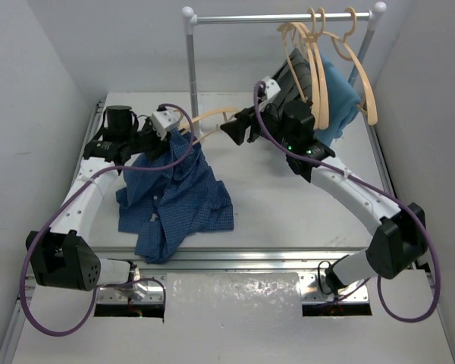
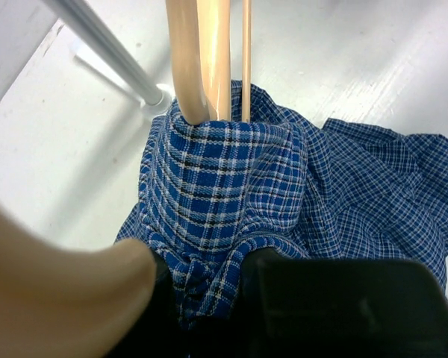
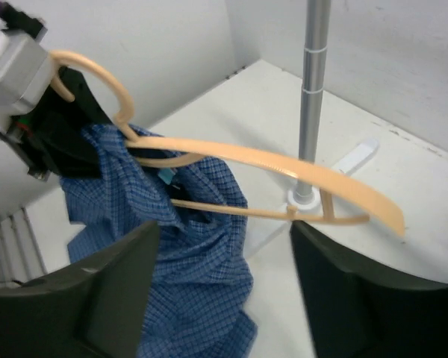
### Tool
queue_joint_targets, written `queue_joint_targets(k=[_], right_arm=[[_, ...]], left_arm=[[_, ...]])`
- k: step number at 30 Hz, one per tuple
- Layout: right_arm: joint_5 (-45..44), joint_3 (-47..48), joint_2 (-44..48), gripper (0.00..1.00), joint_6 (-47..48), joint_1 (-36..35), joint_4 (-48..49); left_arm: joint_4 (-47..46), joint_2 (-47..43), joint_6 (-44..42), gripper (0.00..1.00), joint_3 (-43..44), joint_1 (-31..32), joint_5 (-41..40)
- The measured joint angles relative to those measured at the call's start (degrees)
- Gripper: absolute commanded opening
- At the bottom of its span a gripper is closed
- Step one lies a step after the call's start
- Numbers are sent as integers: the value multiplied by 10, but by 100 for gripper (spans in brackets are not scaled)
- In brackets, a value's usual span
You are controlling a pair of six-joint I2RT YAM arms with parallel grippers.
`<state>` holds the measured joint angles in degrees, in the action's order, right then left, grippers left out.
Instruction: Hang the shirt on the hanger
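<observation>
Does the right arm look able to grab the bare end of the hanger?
Probably yes. The right gripper is open and the hanger has its bare end just in front of it, with nothing between. The shirt covers only the far end.

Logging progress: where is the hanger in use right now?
Top view: the hanger sits left of centre by the rack's left pole, one end inside the shirt that the left gripper pinches, the other facing the open right gripper.

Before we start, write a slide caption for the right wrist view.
Open right tool facing a pale tan wooden hanger partly inside the blue checked shirt.
</observation>
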<state>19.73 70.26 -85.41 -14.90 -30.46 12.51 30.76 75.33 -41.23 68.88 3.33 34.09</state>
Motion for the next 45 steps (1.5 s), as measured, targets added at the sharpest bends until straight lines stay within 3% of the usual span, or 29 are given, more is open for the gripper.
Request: queue_joint_targets(k=[2,5,10,14,17,31,34,35,39,45], right_arm=[[-13,-24,21,35,-28,0,24],[-11,-60,24,27,-80,-13,76],[4,-58,-84,26,-180,-47,144],[3,-60,-182,34,-263,-71,189],[-1,-56,-234,35,-301,-85,201],[-59,-27,-315,42,-403,-117,247],[-69,-17,-347,31,-427,-117,248],[-72,-17,-356,21,-436,-117,248],[-76,-18,-378,0,-451,-117,247],[-84,-76,-340,0,-452,-99,269]], left_arm=[[-5,-1,17,0,0,0,-12],[-10,-1,36,0,0,0,-23],[-12,-1,53,0,2,0,-31],[-13,-1,57,0,3,0,-35],[-13,-1,57,0,3,0,-35],[-19,-1,61,0,3,0,-30],[-19,-1,71,0,5,0,-20],[-19,-1,75,0,6,-1,-16],[-19,-1,88,0,21,-8,-3],[6,-2,81,0,24,-48,46]])
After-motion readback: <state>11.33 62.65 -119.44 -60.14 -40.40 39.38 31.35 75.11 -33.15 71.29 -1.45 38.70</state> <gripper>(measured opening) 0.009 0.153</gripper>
